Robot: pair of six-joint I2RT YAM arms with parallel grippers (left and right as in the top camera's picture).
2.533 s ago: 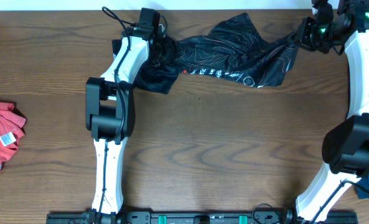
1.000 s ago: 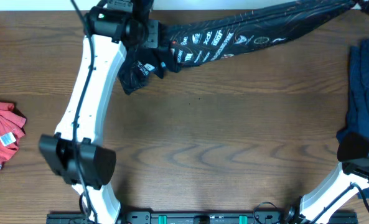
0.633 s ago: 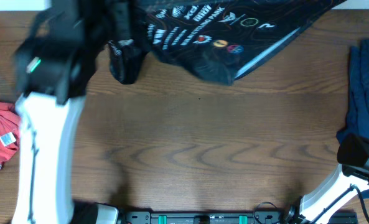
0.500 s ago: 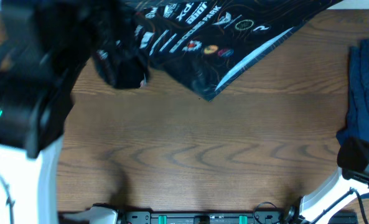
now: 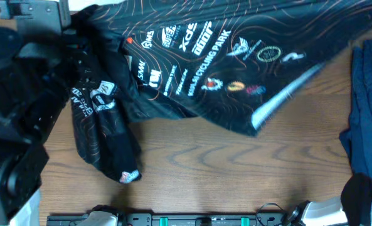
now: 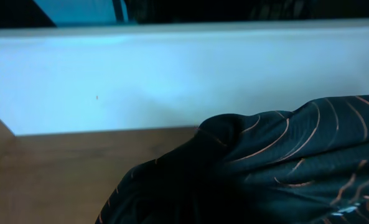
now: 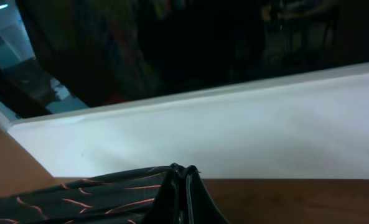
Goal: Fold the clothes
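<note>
Overhead: black jersey (image 5: 223, 56) hangs stretched, logos showing; both jaws pinch its fabric.

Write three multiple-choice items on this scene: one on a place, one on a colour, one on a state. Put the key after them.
1. Where on the table does the dark blue garment lie, seen from overhead?
A. at the right edge
B. in the middle
C. at the left edge

2. What colour are the thin contour lines on the black jersey?
A. green
B. orange
C. yellow

3. In what state is the black jersey?
A. folded into a neat square
B. rolled into a ball
C. spread out wide, unfolded

Key:
1 A: the blue cloth runs down the right border of the overhead view.
2 B: both wrist views show orange lines on the black cloth.
3 C: it stretches across the top of the overhead view.
</note>
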